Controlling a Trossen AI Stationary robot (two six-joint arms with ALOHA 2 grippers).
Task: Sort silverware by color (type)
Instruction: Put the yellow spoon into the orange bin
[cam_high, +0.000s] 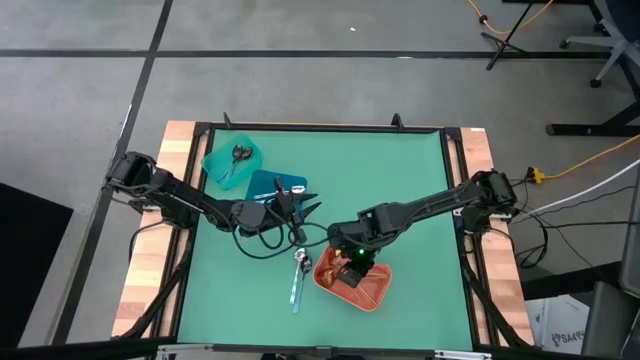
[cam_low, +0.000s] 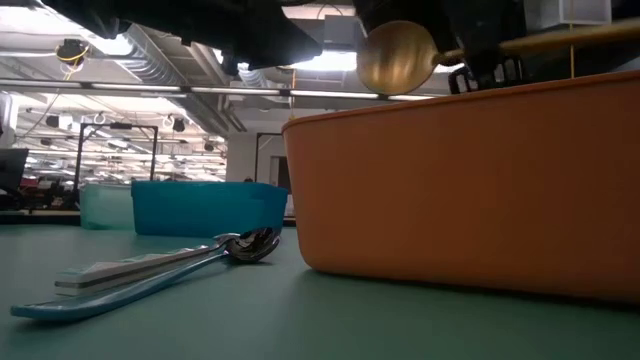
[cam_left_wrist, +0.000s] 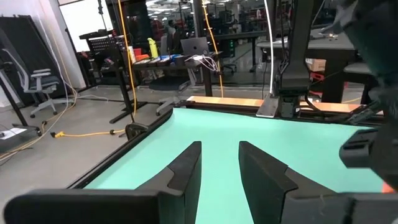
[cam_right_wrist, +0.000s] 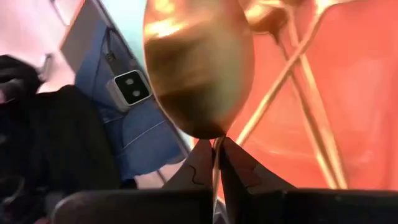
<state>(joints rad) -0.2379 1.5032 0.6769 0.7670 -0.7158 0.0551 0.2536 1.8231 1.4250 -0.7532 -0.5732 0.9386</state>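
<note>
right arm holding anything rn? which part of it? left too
The right gripper is shut on a copper-gold spoon, pinching its handle just below the bowl, over the coral bin. The left gripper holds nothing; its jaws stand open above the table.

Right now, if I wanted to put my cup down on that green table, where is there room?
The green mat is bare toward its far right side and along the near left edge. It is crowded mid-table: teal bin, blue bin, coral bin, loose spoons, and both tools.
</note>
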